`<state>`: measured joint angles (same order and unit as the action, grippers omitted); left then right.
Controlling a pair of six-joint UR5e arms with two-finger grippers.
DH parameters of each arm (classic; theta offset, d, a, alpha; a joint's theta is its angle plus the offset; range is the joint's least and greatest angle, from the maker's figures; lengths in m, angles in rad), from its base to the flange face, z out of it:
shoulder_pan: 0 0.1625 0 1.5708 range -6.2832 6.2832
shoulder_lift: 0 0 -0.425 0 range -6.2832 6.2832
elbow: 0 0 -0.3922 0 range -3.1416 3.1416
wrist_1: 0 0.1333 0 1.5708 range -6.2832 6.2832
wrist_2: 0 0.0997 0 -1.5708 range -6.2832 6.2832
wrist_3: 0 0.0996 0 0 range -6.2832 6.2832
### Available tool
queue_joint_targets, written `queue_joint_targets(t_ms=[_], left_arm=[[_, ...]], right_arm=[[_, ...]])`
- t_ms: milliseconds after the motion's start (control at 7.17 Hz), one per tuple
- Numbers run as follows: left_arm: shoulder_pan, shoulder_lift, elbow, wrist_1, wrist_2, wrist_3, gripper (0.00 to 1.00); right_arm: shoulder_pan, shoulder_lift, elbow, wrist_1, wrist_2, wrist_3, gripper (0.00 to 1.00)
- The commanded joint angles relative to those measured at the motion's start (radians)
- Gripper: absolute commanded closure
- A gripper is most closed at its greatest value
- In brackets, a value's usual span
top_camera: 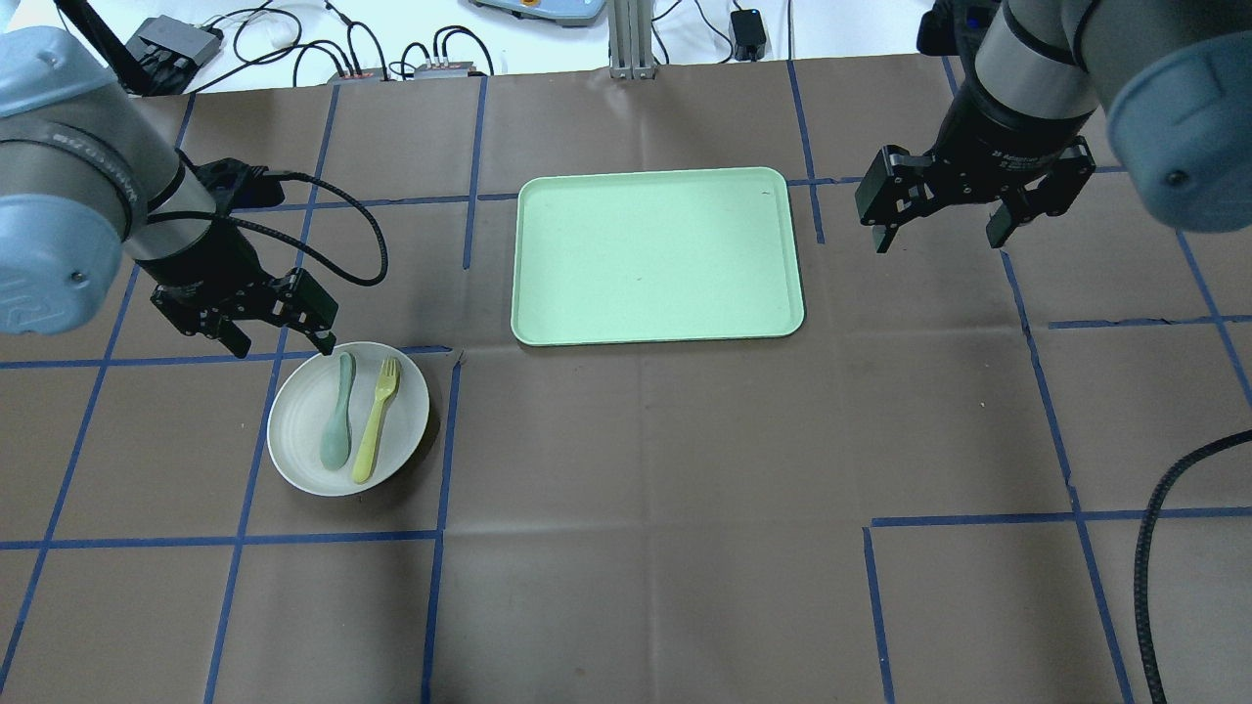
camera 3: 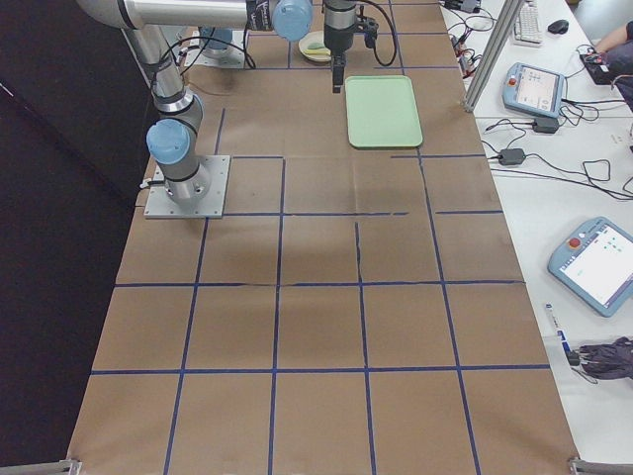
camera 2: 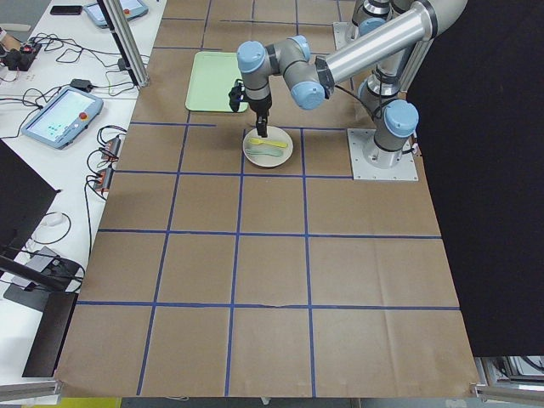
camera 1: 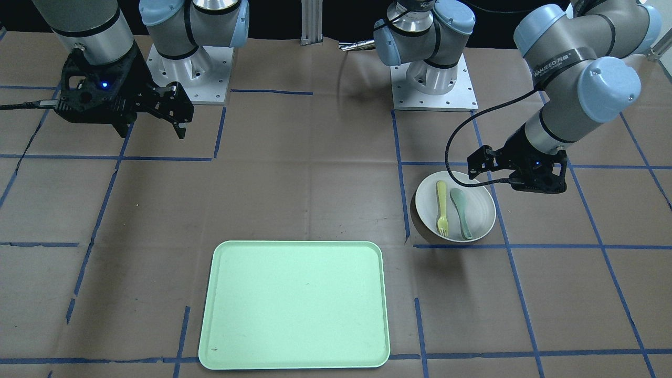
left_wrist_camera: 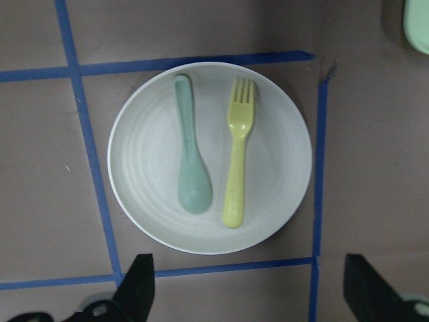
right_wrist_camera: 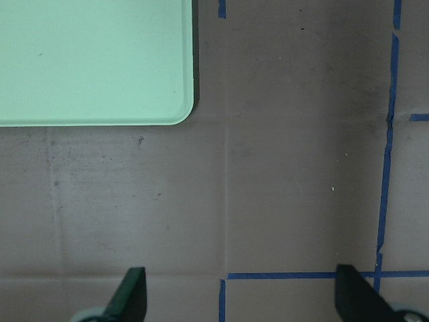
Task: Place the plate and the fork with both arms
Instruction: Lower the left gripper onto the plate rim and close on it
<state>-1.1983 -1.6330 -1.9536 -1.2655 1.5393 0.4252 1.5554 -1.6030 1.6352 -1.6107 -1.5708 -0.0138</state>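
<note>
1. A table (top_camera: 626, 548) covered in brown paper, marked into squares with blue tape, is seen from above and from the sides.
2. The plate (top_camera: 293, 460), round and off-white, sits on the left part of the table, nearer the robot than the tray.
3. The fork (top_camera: 377, 422), pale yellow, lies inside the plate with its tines pointing to the far side.
4. A grey-green spoon (top_camera: 337, 422) lies in the plate just left of the fork, roughly parallel to it, with its bowl at the near end.
5. A mint-green rectangular tray (top_camera: 655, 254) lies flat toward the far side of the table, around the middle, well apart from the plate.
6. The left gripper (top_camera: 284, 343) hangs over the far rim of the plate, pointing down. Its two black fingers are spread wide and hold nothing.
7. The right gripper (top_camera: 937, 237) hangs over bare table just right of the tray, by its near right corner. Its fingers are also spread wide and hold nothing.
8. The right wrist camera shows only a corner of the tray, brown paper and blue tape below it.
</note>
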Motion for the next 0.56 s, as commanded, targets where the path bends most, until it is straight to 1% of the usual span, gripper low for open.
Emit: queue_joint_targets(t_ms=[0, 139, 279, 418], left_arm=[[0.084, -0.028, -0.073, 0.099, -0.004, 0.072, 0.01], [0.112, -0.060, -0.080, 0.109, -0.005, 0.072, 0.01], [0.158, -0.100, -0.084, 0.130, -0.046, 0.072, 0.01], [0.187, -0.134, -0.091, 0.133, -0.095, 0.075, 0.06]], right_arm=[[0.000, 0.000, 0.000, 0.000, 0.000, 0.000, 0.00], [0.000, 0.000, 0.000, 0.000, 0.000, 0.000, 0.00], [0.002, 0.000, 0.000, 0.002, -0.002, 0.000, 0.00], [0.000, 0.000, 0.000, 0.000, 0.000, 0.000, 0.00]])
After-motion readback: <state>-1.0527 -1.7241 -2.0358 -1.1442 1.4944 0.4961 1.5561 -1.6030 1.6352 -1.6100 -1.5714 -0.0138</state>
